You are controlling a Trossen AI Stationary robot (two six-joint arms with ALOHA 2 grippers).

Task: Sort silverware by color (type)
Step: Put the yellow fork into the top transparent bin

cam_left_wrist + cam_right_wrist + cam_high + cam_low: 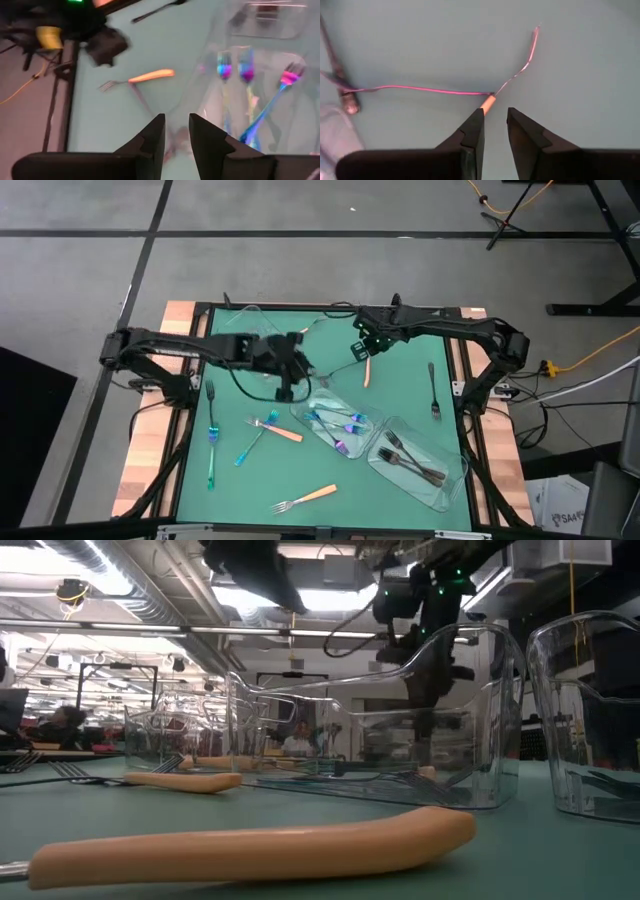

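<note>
Grippers hover mid-table: left gripper (287, 385) near the fork tray (312, 420), right gripper (362, 352) over an orange fork (366, 370); both narrowly parted, empty.

No legible txt, labels, brand marks, nos. or signs in any view but the high one. High view: a box at the floor's lower right corner (565, 505) carries print, only partly legible. Low view: no readable signage in the room bkgd. Wrist views: no lettering on any surface.
</note>
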